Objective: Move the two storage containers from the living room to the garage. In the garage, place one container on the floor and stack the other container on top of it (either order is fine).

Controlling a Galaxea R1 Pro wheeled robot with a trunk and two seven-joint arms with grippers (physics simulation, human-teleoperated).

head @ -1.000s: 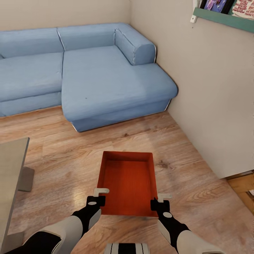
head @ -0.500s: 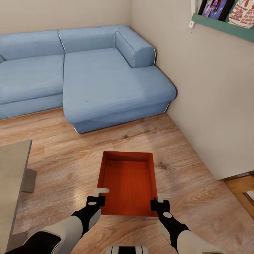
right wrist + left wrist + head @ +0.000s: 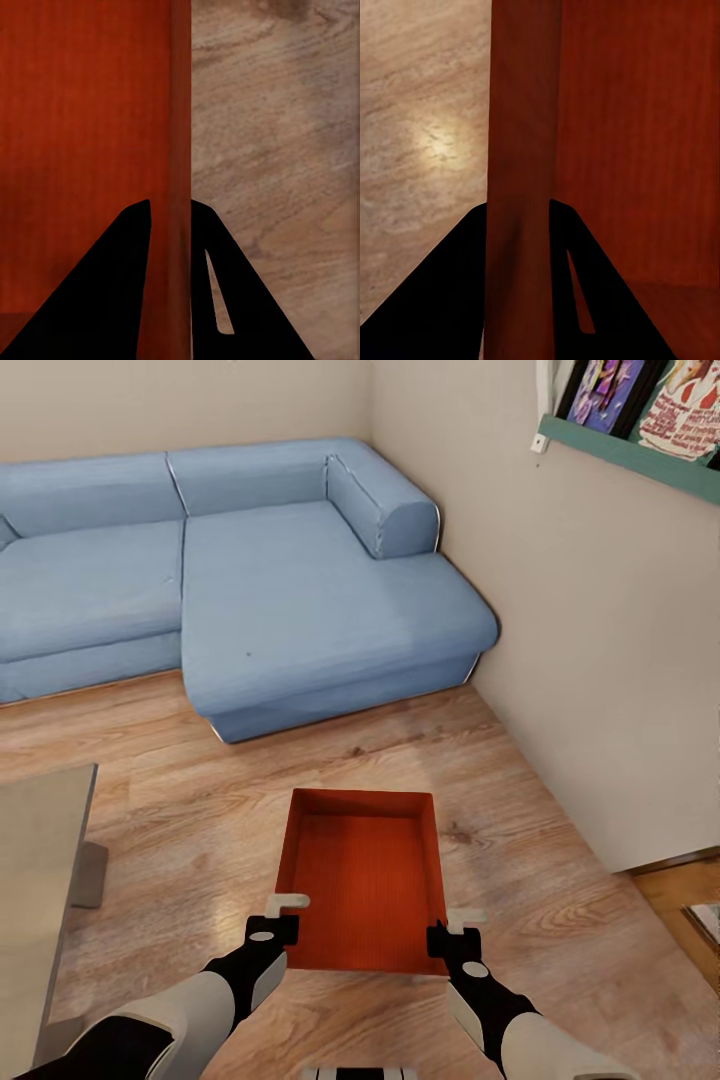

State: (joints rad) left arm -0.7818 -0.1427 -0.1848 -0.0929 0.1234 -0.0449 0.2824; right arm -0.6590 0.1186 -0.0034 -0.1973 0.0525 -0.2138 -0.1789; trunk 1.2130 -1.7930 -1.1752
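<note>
Matt ribbed container, glossy wood-plank flooring

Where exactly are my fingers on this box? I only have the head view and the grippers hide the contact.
Observer: In the left wrist view, the left gripper straddles the wall of the storage container, one finger inside, one outside.
Operator: And the other side?
Observer: Same there. The right gripper has the opposite wall between its two fingers.
Operator: Anything inside the box near the fingers?
Observer: No, the right wrist view shows only bare red-orange interior beside the inner finger.
Operator: What is under the outer fingers?
Observer: Light wood plank floor, seen past the container's outer side.
</note>
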